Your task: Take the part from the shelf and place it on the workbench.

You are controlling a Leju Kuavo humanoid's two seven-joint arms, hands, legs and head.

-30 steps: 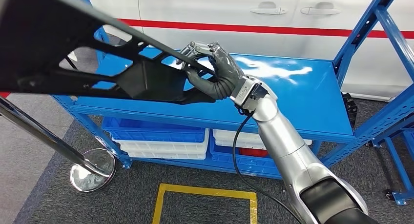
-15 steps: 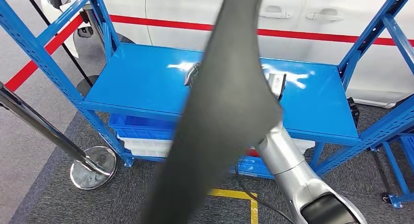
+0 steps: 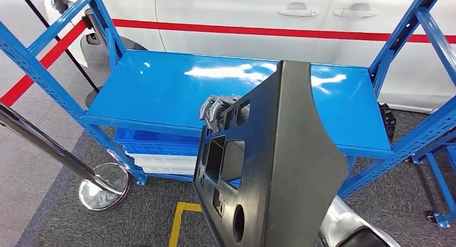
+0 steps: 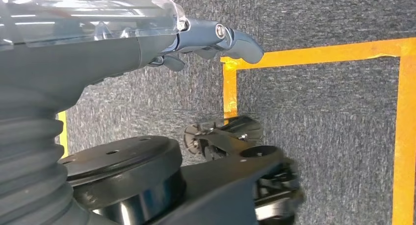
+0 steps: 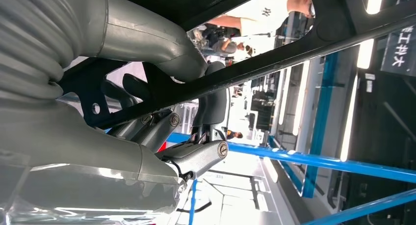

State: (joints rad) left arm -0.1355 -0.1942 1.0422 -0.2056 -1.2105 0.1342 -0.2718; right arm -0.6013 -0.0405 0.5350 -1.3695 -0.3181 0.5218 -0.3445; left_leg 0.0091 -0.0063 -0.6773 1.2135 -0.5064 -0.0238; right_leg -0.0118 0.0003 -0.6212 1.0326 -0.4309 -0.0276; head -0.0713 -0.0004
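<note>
The part (image 3: 279,166) is a large black plastic panel with several cut-outs. It stands upright close in front of my head camera, lifted off the blue shelf (image 3: 161,91). My right hand (image 3: 218,110) grips its upper left edge, fingers hooked over it. The panel hides most of my right arm. In the right wrist view my right hand (image 5: 206,102) wraps a thin black bar of the part (image 5: 294,48). My left hand (image 4: 216,36) hangs over the grey carpet, fingers apart and holding nothing.
The shelf's top board is bare. Blue and white bins (image 3: 156,150) sit on the level below. A chrome stanchion post with a round base (image 3: 102,185) stands at the left. Yellow floor tape (image 3: 180,220) marks the carpet. A white car (image 3: 242,15) stands behind the shelf.
The part has swung from lying flat off to the left to standing upright in front of me, now lower and showing its cut-outs. My right hand still holds it.
</note>
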